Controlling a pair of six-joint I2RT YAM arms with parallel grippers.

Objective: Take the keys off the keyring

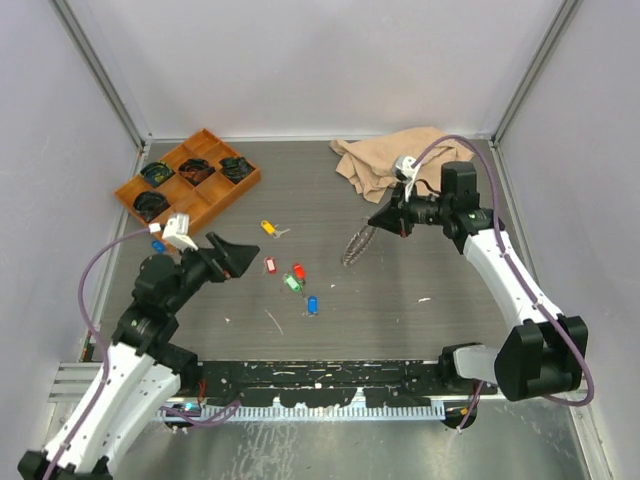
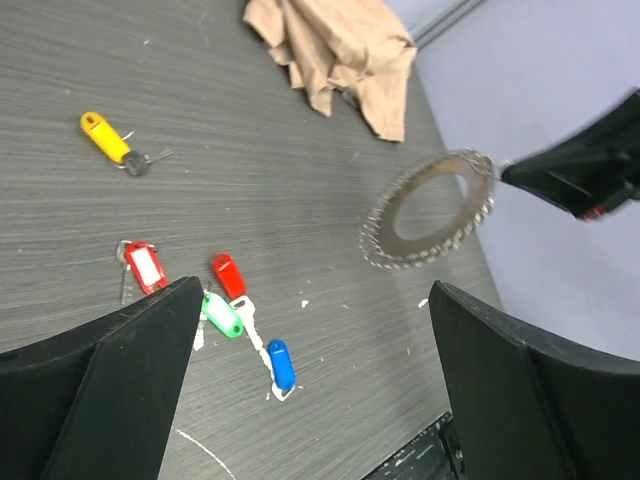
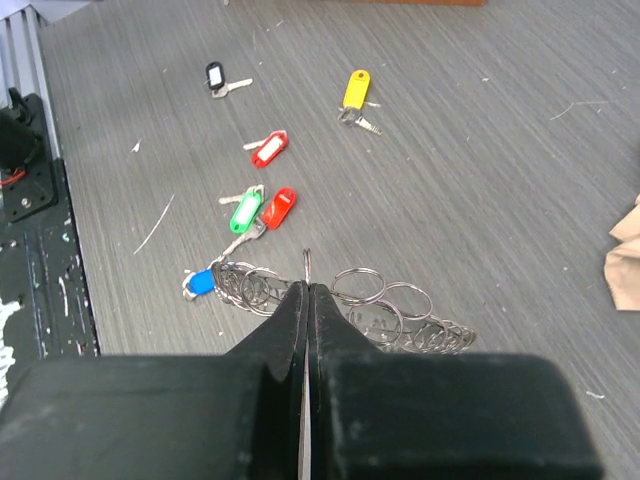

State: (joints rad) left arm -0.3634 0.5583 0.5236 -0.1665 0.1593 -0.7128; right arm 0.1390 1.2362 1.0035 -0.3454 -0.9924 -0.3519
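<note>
The keyring (image 1: 354, 246), a silvery ring with a spiky rim of small split rings, hangs tilted well above the table from my right gripper (image 1: 386, 222), which is shut on its rim. It also shows in the right wrist view (image 3: 400, 312) under the closed gripper (image 3: 307, 290), and in the left wrist view (image 2: 392, 224). Loose keys lie on the table: yellow (image 1: 268, 228), red with white label (image 1: 268, 265), red (image 1: 298, 271), green (image 1: 291, 283), blue (image 1: 312, 304) and black (image 3: 214, 75). My left gripper (image 1: 234, 261) is open and empty, left of the keys (image 2: 315, 292).
An orange compartment tray (image 1: 131, 190) with dark coiled bundles stands at the back left. A tan cloth (image 1: 385, 160) lies at the back right. A small blue item (image 1: 157, 246) lies by the left arm. A black rail (image 1: 330, 375) runs along the near edge.
</note>
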